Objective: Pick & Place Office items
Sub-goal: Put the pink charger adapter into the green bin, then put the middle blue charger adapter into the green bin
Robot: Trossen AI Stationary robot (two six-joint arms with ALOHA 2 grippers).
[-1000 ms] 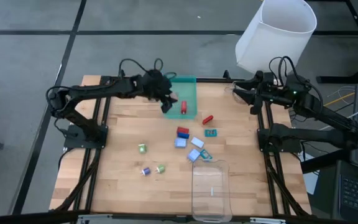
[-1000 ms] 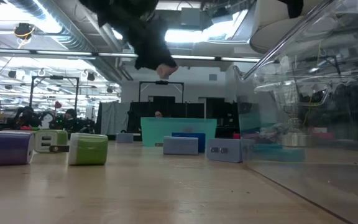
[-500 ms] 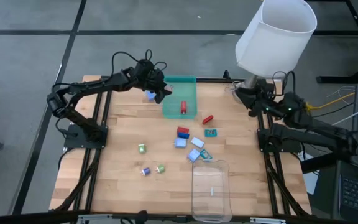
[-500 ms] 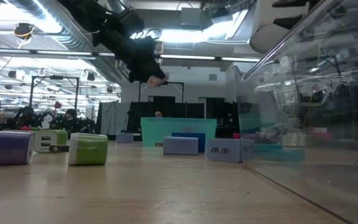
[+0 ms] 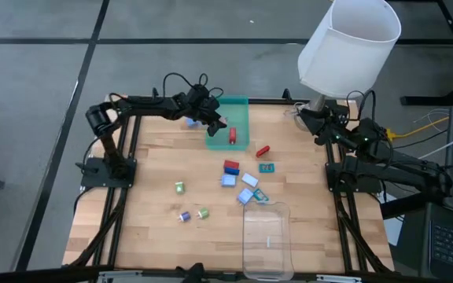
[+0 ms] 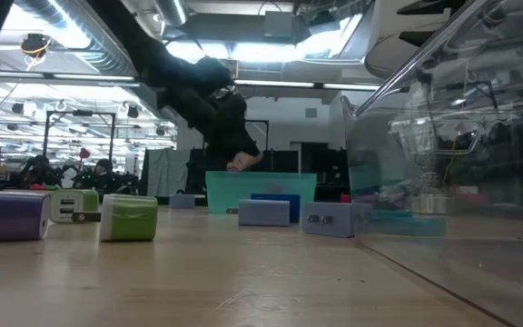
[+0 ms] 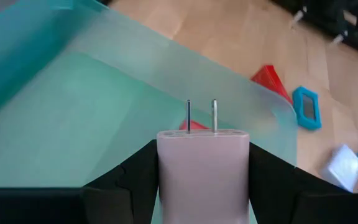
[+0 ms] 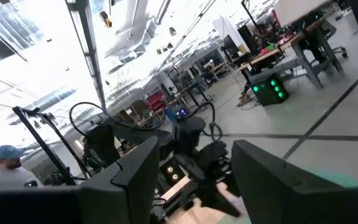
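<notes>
My left gripper [image 5: 213, 120] is shut on a pale pink plug cube [image 7: 202, 169] with two metal prongs and hangs over the green tray [image 5: 238, 110] near the far edge; the low view shows the cube [image 6: 241, 163] just above the tray [image 6: 261, 186]. A red roll [image 5: 233, 136] lies in the tray. More office items lie scattered on the table: a red piece [image 5: 263, 150], a teal flat [image 5: 267, 167], a red-blue cube [image 5: 231, 166], pale blue pieces [image 5: 250, 179] and green cubes [image 5: 179, 187]. My right gripper [image 5: 307, 112] waits open at the far right corner. My left gripper pinches the pink plug cube between its two fingers [image 7: 135, 180], one on each side face [image 7: 166, 171]. The fingers come slanting down from the table's left. The cube is lifted clear above the tray's floor, its prongs [image 7: 201, 115] pointing forward, away from the wrist.
A clear plastic tray [image 5: 267, 240] stands at the near edge, right of centre. A white bin [image 5: 348, 43] stands beyond the far right corner, above my right arm. A small blue piece [image 5: 192, 122] lies just left of the green tray. Bare wood shows on the table's left side.
My left gripper, still holding the pink cube, swung a little toward the table's left, then came back over the green tray and sank toward it. My right arm has drawn back at the far right corner.
</notes>
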